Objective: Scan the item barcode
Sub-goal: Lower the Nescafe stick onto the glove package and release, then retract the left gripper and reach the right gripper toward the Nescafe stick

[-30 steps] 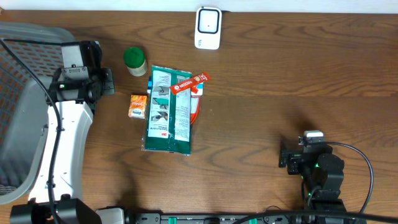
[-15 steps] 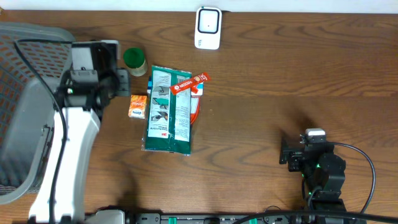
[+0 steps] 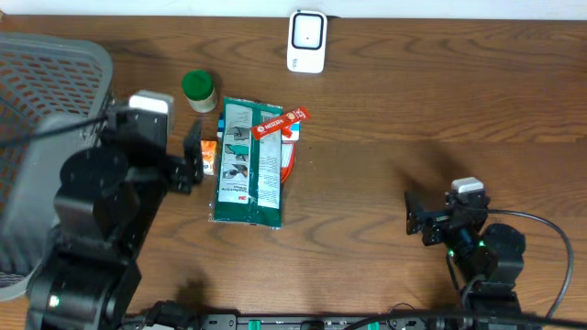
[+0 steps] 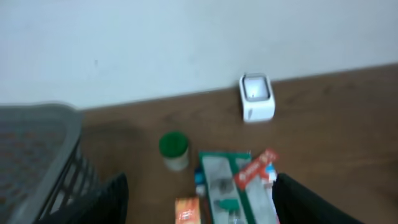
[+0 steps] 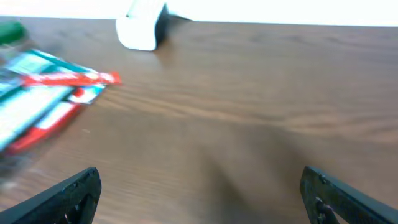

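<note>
A small pile of items lies left of the table's middle: a green-and-white package (image 3: 249, 163), a red bar (image 3: 280, 122) across its top, a small orange box (image 3: 209, 156) and a green-capped jar (image 3: 198, 90). The white scanner (image 3: 307, 40) stands at the back edge. My left gripper (image 3: 193, 154) hovers open just left of the orange box, holding nothing. The left wrist view shows the orange box (image 4: 186, 210) and package (image 4: 233, 186) between my left gripper's (image 4: 200, 186) spread fingers. My right gripper (image 3: 415, 220) is open and empty at the front right.
A grey mesh basket (image 3: 37, 82) fills the far left, right beside my left arm. The scanner (image 5: 142, 28) and the package (image 5: 37, 74) lie far ahead of the right gripper (image 5: 199, 180), with bare brown wood between.
My left arm swung away from the basket and upward, alongside the orange box, and its jaws went from shut to open. The right arm shifted only slightly.
</note>
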{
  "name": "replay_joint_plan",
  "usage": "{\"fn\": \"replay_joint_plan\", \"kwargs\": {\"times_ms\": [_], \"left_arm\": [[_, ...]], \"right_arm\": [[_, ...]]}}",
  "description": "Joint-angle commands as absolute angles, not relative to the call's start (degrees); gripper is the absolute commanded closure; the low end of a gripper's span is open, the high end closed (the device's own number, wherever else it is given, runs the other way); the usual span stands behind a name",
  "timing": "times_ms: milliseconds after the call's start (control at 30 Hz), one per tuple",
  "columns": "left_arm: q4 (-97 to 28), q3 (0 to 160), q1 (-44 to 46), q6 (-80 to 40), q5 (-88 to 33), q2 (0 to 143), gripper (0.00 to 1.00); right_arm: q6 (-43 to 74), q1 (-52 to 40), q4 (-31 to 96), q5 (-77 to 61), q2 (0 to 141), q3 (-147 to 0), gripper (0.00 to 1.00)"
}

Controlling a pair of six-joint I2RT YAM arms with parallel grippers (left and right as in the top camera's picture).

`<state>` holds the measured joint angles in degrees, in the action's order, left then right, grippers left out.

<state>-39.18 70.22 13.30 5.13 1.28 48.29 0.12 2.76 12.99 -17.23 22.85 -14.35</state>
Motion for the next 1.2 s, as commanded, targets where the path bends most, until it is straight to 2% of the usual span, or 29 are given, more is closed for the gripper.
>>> {"fn": "replay_joint_plan", "kwargs": {"times_ms": [0, 233, 367, 467, 533, 667, 833, 933, 1167], "left_arm": [[-42.0, 70.4, 13.5, 3.1, 4.3, 47.4, 0.26], [-43.0, 67.3, 13.5, -3.4, 13.9, 40.2, 0.26], [-42.9, 64.9, 13.5, -3.8, 16.5, 33.1, 0.25], [-42.8, 62.0, 13.5, -5.1, 20.6, 25.6, 0.24], [-42.6, 60.0, 13.5, -5.3, 23.6, 20.7, 0.2], [-42.4, 58.2, 13.5, -5.3, 26.7, 15.0, 0.18], [-42.4, 58.2, 13.5, -5.2, 26.6, 15.2, 0.18], [-42.4, 58.2, 13.5, -5.2, 26.6, 15.9, 0.17], [-44.1, 58.2, 13.5, -5.2, 26.6, 16.1, 0.17]], "right_arm": [[3.2, 2.9, 16.1, -21.5, 22.8, -19.9, 0.01], [-0.2, 2.9, 30.8, -21.3, 22.9, -29.0, 0.01], [-0.9, 2.9, 34.2, -21.3, 22.9, -29.1, 0.01], [-0.9, 2.9, 34.5, -21.7, 22.9, -29.1, 0.01], [-0.9, 2.9, 33.6, -22.2, 22.9, -29.2, 0.01], [-0.9, 2.9, 27.7, -25.6, 22.9, -29.3, 0.01], [0.0, 2.9, 28.4, -34.2, 22.9, -29.2, 0.01], [-0.1, 2.9, 32.6, -31.9, 22.9, -29.2, 0.01], [5.2, 2.9, 30.6, -30.9, 23.1, -29.2, 0.01]]}}
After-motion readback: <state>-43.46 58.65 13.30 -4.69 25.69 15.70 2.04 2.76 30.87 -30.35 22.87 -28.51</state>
